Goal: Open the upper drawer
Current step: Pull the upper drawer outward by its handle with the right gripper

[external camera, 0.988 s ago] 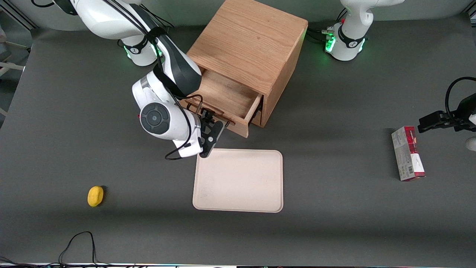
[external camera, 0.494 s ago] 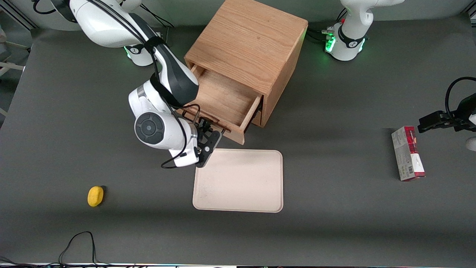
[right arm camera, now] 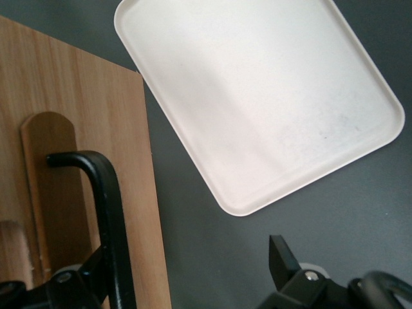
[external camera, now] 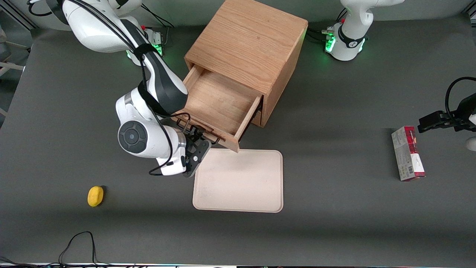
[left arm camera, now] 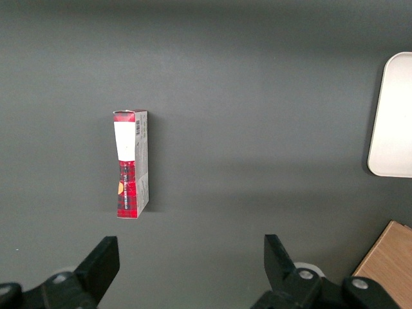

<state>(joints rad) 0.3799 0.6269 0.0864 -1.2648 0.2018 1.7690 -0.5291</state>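
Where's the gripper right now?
The gripper is at the upper drawer's black handle, just above the beige tray's edge nearest the cabinet.

Right arm bent low, wrist tilted; gripper (external camera: 196, 143) fingers (right arm camera: 283, 257) spread apart.

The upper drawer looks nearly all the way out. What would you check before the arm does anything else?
1. Upper drawer of the light-oak wooden cabinet open: ok. It is pulled well out and its bare wood floor shows.
2. Gripper at the black wire handle: ok. The bar runs between its fingers, close to one.
3. Fingers closed on the handle: not ok. They stand wide apart.
4. Drawer front clear of the beige rectangular tray: cannot tell. In the front view its corner meets the tray's edge.
5. Lower drawer shut: cannot tell. The upper drawer hides it.
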